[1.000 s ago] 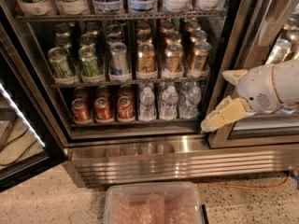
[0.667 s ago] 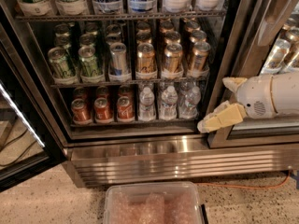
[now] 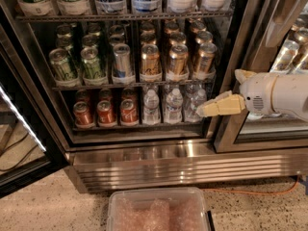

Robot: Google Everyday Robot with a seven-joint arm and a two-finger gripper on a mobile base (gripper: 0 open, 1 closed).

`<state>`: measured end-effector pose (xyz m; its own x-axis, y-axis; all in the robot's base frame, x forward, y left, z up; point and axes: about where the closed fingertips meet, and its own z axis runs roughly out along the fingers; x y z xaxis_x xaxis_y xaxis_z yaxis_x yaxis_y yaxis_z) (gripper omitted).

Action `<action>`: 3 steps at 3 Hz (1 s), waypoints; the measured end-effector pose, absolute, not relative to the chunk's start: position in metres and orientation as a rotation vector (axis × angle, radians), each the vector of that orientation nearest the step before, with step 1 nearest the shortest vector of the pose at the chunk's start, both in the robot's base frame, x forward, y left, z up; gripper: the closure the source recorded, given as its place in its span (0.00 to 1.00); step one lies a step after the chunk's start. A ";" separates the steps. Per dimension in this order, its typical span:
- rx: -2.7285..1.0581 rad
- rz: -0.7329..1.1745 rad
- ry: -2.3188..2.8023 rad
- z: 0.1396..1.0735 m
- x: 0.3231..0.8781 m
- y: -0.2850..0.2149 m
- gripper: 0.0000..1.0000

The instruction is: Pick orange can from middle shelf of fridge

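Gripper (image 3: 219, 94), fingers spread and empty, hangs before the fridge (image 3: 144, 162) frame, right of and below the middle shelf (image 3: 130, 85); orange can (image 3: 150, 61) label illegible.

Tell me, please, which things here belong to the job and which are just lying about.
Job: orange can, front row; middle shelf; fridge; gripper, right of the open compartment, below that shelf.
Lying about: green cans; red cans; water bottles; plastic bin on the floor.
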<state>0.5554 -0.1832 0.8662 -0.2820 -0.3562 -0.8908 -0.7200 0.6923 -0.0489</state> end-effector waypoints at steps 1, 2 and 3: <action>-0.840 0.451 1.892 0.866 0.555 -0.183 0.19; -0.848 0.452 1.891 0.866 0.555 -0.182 0.40; -0.922 0.467 1.864 0.864 0.553 -0.178 0.30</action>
